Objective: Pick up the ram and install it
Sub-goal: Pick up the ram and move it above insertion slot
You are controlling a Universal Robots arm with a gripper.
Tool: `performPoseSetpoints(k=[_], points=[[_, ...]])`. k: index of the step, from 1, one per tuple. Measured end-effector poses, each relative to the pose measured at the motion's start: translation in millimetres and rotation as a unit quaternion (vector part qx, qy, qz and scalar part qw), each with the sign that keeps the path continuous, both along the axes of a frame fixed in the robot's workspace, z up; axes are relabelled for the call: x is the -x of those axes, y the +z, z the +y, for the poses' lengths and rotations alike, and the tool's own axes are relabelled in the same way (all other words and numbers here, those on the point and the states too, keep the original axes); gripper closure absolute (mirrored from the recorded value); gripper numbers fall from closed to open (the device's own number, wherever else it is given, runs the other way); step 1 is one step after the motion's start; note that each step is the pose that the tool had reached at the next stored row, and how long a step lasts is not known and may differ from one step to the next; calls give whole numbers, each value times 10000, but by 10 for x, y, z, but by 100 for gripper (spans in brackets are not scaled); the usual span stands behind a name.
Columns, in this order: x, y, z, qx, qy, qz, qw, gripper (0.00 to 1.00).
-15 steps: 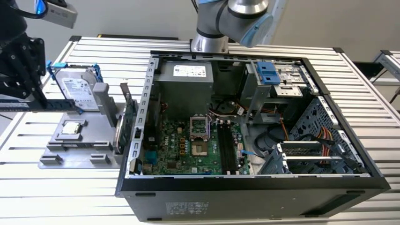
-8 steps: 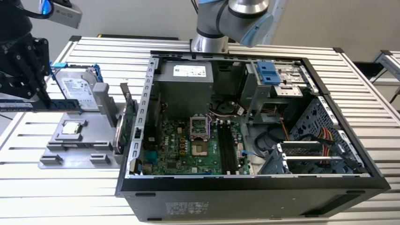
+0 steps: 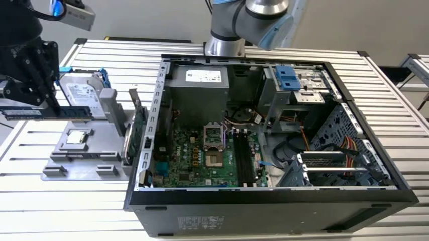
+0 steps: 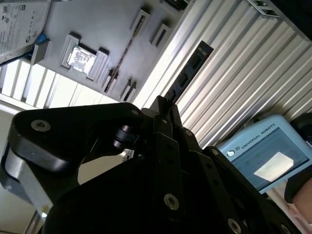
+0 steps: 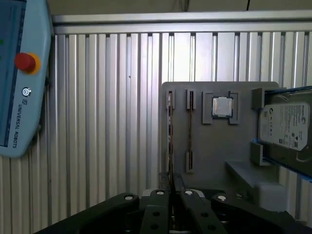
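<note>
Firmly, the pincer [image 3: 48, 104] grips the ram [image 3: 70, 111] edge-on, clear above the gray holder [image 3: 87, 155].

**Ribbed Metal, Matt Plastic, Glossy Board**

The tabletop [image 3: 382, 85] is ribbed bare metal with a dull silver sheen. The case [image 3: 268, 213] is matt black sheet metal outside and unpainted grey metal within. Its motherboard [image 3: 201, 160] is green and slightly glossy. The holder [image 3: 80, 160] is smooth matt grey plastic. The drive [image 3: 84, 95] carries a white paper label, and the CPU [image 3: 78, 136] has a shiny metal lid. The end effector [image 5: 170, 191] is matt black with bright screw heads. The ram [image 3: 74, 111] is a dark board. The pendant [image 5: 24, 107] is smooth pale-blue plastic.
</note>
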State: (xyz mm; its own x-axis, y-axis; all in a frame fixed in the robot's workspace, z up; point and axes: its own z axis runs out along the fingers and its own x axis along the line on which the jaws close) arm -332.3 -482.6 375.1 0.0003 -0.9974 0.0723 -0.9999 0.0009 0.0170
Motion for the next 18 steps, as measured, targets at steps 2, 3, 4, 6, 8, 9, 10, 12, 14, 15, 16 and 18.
performPoseSetpoints(k=[2,3,4,6,8,9,10,12,14,15,16,18], points=[[-22,-1,0,0,0,0,10000,100],[-37,0,0,0,0,1,10000,100],[-51,0,0,0,0,1,10000,100],[-76,0,0,0,0,2,10000,100],[-99,0,0,0,0,2,10000,100],[-110,0,0,0,0,2,10000,100],[-122,0,0,0,0,3,10000,100],[-145,0,0,0,0,3,10000,100],[-170,-1,0,0,0,3,10000,100],[-183,-1,0,0,0,4,10000,100],[-194,0,0,0,1,4,10000,100],[-273,-1,0,0,1,6,10000,100]])
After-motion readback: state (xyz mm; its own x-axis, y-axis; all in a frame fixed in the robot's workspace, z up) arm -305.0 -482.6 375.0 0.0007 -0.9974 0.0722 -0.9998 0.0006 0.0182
